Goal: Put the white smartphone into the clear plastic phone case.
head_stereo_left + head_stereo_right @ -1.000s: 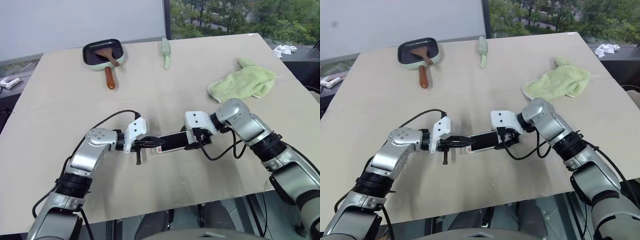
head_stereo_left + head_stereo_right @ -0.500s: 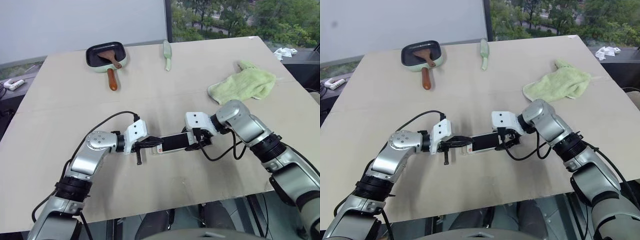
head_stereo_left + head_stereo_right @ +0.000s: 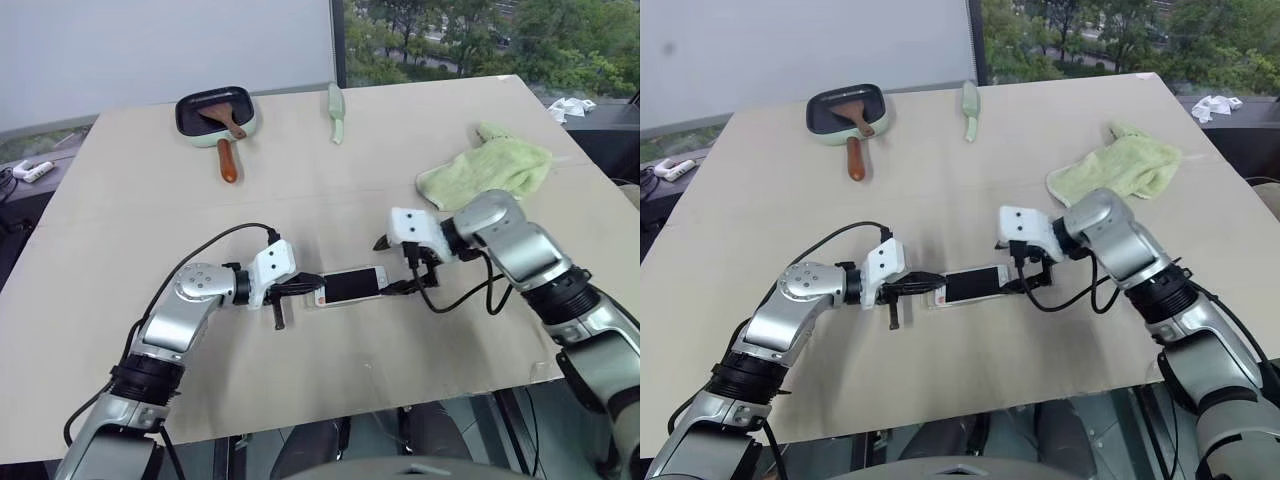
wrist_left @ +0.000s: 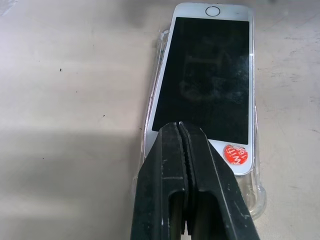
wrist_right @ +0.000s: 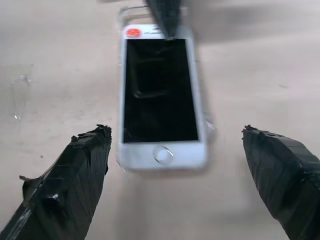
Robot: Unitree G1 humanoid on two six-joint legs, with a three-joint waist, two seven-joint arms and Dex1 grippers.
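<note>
We've got the white smartphone (image 3: 350, 285) lying screen-up on top of the clear plastic phone case (image 4: 254, 200) mid-frame on the bench (image 3: 330, 190). Left end effector (image 4: 178, 131) is pressed together, tips on the phone's end. Right end effector (image 5: 175, 145) is spread wide off the other end.

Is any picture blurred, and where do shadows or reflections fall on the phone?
Right wrist view: soft motion blur on the white smartphone and on the table; a faint reflection on its screen. Left wrist view: sharp, the shut left gripper resting on the phone, a dim reflection in the glass, a shadow on the table. Left eye view: sharp, with even daylight.
</note>
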